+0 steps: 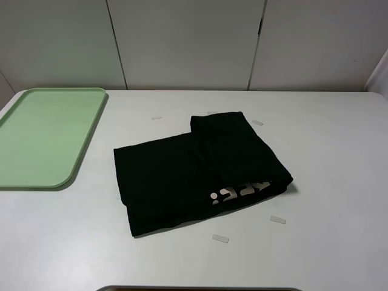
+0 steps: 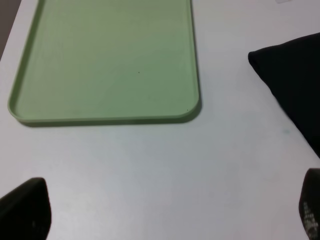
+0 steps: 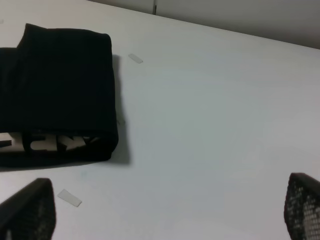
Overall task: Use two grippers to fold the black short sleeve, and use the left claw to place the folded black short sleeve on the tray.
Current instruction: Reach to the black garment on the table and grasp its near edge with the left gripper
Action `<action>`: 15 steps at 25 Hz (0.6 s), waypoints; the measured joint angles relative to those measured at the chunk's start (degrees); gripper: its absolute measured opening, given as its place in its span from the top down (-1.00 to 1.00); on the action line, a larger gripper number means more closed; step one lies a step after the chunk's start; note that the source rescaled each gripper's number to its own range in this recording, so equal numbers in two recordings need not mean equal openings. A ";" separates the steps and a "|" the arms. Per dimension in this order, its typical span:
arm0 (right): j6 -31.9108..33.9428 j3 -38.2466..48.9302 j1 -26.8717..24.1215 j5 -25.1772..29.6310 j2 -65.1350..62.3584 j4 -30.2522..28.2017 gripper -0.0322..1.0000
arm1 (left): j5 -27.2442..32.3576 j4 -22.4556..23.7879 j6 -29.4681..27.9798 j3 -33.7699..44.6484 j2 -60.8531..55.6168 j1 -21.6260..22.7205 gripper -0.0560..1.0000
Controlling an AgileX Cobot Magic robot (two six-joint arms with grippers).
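Folded black short sleeve [image 1: 194, 176], soft rumpled rectangle; smooth pale-green tray [image 1: 36, 136], round-cornered, well apart; left gripper [image 2: 167, 212], right gripper [image 3: 165, 207]: jaws spread wide.

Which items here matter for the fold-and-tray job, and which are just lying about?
Job:
- black short sleeve, folded
- green tray, nothing in it
- left end effector and right end effector, both open

Lying about:
- small pale strips, scattered on the white table around the garment
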 joint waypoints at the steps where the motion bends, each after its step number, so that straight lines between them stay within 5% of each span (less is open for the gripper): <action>1: 0.00 0.00 0.00 0.00 0.00 0.00 -1.00 | 0.00 0.00 0.00 0.00 0.00 0.00 -1.00; 15: 1.92 0.00 0.00 0.00 0.00 0.75 -1.00 | 0.00 0.00 0.00 0.00 0.00 -2.16 -1.00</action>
